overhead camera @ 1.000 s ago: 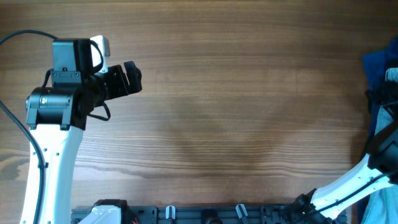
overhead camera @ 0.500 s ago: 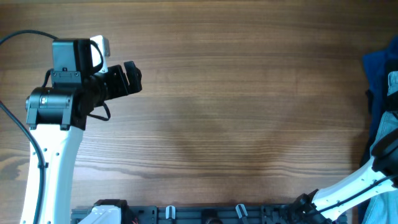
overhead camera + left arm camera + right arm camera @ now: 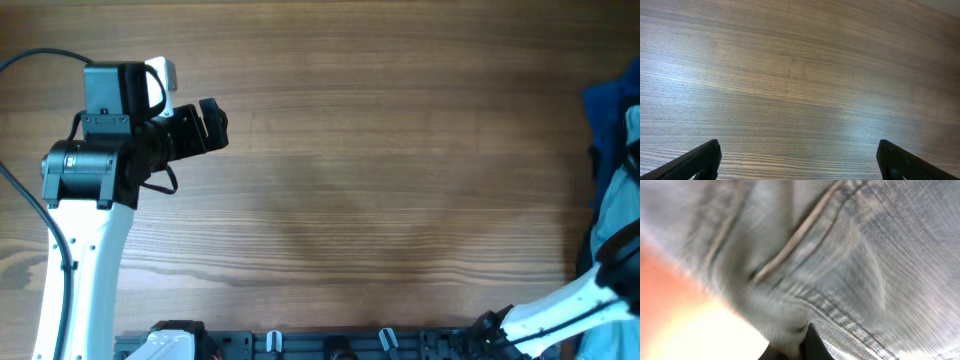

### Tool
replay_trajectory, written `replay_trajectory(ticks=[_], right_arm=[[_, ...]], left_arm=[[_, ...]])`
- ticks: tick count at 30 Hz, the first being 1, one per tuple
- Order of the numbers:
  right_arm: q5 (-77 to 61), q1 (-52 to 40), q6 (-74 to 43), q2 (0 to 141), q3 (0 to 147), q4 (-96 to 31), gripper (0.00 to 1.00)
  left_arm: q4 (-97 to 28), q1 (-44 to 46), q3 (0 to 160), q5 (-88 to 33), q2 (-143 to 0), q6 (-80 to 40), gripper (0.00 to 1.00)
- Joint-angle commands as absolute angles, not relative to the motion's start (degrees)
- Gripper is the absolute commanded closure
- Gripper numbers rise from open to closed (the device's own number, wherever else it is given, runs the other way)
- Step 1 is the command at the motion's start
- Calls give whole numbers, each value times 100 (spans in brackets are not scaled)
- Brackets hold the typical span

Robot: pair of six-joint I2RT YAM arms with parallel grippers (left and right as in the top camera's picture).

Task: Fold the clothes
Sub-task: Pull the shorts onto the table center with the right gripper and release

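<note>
Right gripper (image 3: 799, 347) first: its camera is getting nothing but blurry denim, with just a dark bit of finger poking in at the bottom edge. It's clamped on the fabric, not only pressing into it. What it's staring at is the light blue denim shorts (image 3: 850, 255), seams and stitching running diagonally across the shot.

From overhead the right arm (image 3: 560, 305) is reaching off the right edge of the worktop (image 3: 380, 180), where the pale denim is lying next to some darker blue cloth (image 3: 605, 105) — most of that heap is cut off by the frame.

Left gripper (image 3: 800, 162) is hanging over bare wood on the far left, fingers wide apart, holding nothing.

So progress-wise I'm guessing basically zero. Shorts aren't out on the worktop yet, no fold showing. Dragging them to the middle, flattening and folding are all left to do.
</note>
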State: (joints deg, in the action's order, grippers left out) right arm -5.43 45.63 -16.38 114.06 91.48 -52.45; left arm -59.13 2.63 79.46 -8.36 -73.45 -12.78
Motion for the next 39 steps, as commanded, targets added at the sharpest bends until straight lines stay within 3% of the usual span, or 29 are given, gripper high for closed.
replay_trajectory(ticks=[1,8,20,26,27,28,29,33,39], right_arm=[[-2158,3647,-1483,9843,9218,-5242,96],[-2038,1669,-1400,9056,9216,-5577,96],[-1444,-2403,-1959,10634,9212,-4866,96],[-1162,-3087,-1992,10702,9216,-4676,95],[-1181,-3140,-1984,10702,9216,-4703,86],[-1173,-3164,-1925,10702,9216,-4766,60],[-1122,-3164,-1881,10694,9218,-4873,53],[-515,-2842,-1883,10486,9225,-5164,47],[-351,-1275,-2123,9968,9225,-5789,31]], left_arm=[[-5896,235,8038,-781,-7328,-1245,0],[-5798,235,8038,-762,-7328,-1243,0],[-5671,233,8038,259,-7223,-1245,0],[-5695,233,8038,375,-7190,-1240,0],[-5680,235,8038,375,-7190,-1243,0],[-5671,235,8038,375,-7190,-1243,0],[-5675,235,8038,373,-7190,-1245,0],[-5760,235,8038,373,-7190,-1245,0],[-5902,235,8036,62,-7325,-1247,0]])
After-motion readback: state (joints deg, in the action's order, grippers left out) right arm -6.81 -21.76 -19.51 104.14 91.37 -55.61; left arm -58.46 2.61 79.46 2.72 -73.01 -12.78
